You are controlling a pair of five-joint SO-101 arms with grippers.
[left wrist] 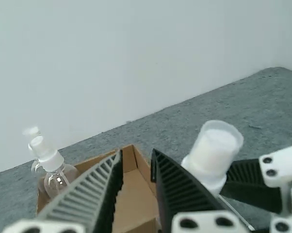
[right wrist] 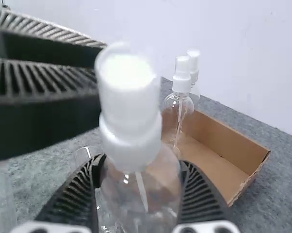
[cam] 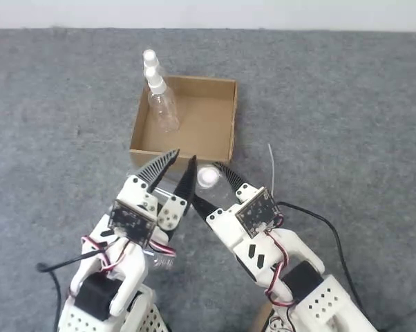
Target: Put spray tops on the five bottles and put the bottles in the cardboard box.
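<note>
Clear bottle [right wrist: 136,194], capped & upright, clamped in my R gripper [right wrist: 138,167]; cardboard box [cam: 230,124] straight ahead; L gripper [left wrist: 136,154] alongside, fingers apart, empty.

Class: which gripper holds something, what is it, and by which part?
The right gripper holds a clear bottle by its round body, below the white spray top. The left gripper is open and holds nothing.

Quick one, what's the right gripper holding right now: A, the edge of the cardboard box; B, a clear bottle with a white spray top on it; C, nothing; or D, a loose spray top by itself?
B: the right wrist view shows the right gripper clamped on either side of a clear bottle that carries a white spray top.
</note>
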